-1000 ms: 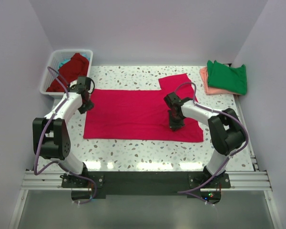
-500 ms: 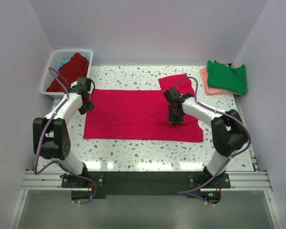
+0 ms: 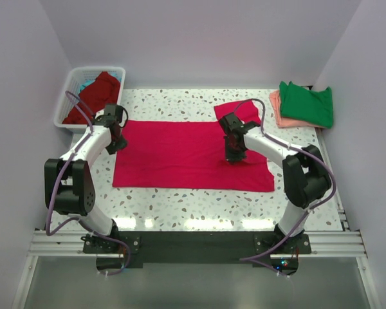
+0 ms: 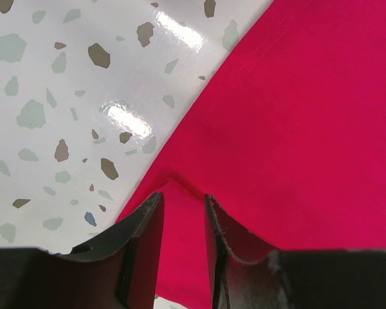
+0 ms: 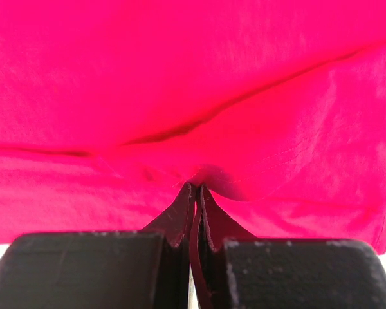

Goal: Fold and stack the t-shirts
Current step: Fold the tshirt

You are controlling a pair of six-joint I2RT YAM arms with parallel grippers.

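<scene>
Beyond and to the left of my left fingers, a white basket is holding a dark red t-shirt. My left gripper is standing with its fingers spread apart. A left corner of the crimson-pink t-shirt is lying between and just ahead of the tips, on the speckled table. I cannot tell whether the tips are touching the cloth.

My right gripper is pressing its fingers together, pinching a small pucker of the same t-shirt; flat cloth is lying ahead of the tips. Well to the right of these fingers, a green t-shirt is lying on a salmon-pink t-shirt.
</scene>
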